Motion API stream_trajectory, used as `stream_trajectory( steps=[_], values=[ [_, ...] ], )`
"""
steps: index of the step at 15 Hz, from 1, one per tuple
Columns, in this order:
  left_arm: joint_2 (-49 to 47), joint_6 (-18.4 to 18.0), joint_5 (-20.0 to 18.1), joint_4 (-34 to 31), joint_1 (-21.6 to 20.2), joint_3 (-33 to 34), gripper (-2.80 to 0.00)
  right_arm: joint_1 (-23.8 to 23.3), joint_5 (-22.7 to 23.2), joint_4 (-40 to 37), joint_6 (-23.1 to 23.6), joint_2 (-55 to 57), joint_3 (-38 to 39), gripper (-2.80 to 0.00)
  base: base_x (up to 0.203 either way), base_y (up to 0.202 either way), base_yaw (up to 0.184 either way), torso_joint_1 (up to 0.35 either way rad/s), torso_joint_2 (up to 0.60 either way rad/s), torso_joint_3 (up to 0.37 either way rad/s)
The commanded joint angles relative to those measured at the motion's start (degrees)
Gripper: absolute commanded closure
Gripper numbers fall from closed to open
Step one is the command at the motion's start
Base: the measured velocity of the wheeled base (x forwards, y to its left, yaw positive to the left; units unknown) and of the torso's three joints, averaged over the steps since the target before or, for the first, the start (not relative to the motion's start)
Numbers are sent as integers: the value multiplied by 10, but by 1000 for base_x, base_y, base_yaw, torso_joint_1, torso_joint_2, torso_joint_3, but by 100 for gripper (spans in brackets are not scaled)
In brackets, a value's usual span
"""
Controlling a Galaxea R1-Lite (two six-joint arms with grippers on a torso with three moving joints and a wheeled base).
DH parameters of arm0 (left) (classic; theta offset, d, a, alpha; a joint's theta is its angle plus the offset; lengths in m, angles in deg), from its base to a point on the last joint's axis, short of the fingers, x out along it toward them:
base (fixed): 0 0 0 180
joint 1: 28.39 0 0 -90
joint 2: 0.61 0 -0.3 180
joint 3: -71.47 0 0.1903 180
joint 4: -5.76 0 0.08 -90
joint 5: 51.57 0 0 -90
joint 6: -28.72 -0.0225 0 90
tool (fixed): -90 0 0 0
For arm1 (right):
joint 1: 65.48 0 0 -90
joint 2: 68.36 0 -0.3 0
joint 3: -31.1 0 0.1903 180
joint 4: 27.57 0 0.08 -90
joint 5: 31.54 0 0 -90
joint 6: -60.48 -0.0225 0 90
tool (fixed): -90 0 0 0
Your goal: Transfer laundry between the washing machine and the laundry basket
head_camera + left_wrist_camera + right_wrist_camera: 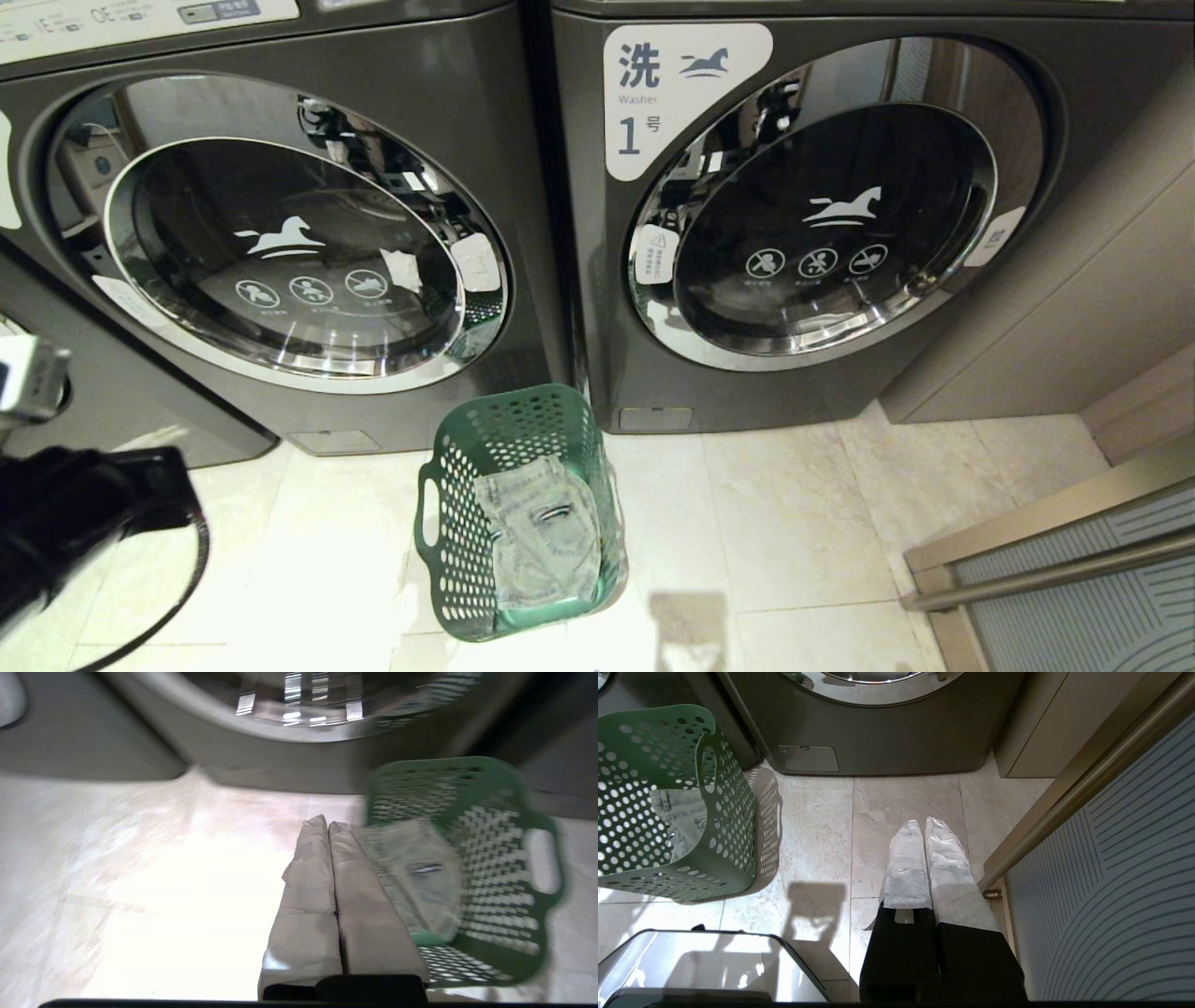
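Laundry (541, 537) partly hidden behind laundry basket (448, 551) wall; left gripper (327, 823) and right gripper (924, 826) fingers clenched, empty.

The washer (271, 224) at the head view's left is cut by the frame's top and left edges, so only a sliver of its white tag shows. The left arm (75, 523) is cropped at lower left, its gripper out of frame. The basket (467, 868) and garment (416, 877) blur in the left wrist view. The basket wall hides most of the garment in the right wrist view.
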Motion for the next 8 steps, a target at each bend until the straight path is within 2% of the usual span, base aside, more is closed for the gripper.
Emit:
stream_trajectory(
  steps=[1,4,8],
  values=[
    [107,2,5,-4,-74,78,0,1,0,0,0,1,0,0,0,0,0,0,0,0],
    [234,-12,1,-66,-96,174,0,1,0,0,0,1,0,0,0,0,0,0,0,0],
    [462,-37,-115,-273,-80,193,0,0,0,0,1,1,0,0,0,0,0,0,0,0]
  ],
)
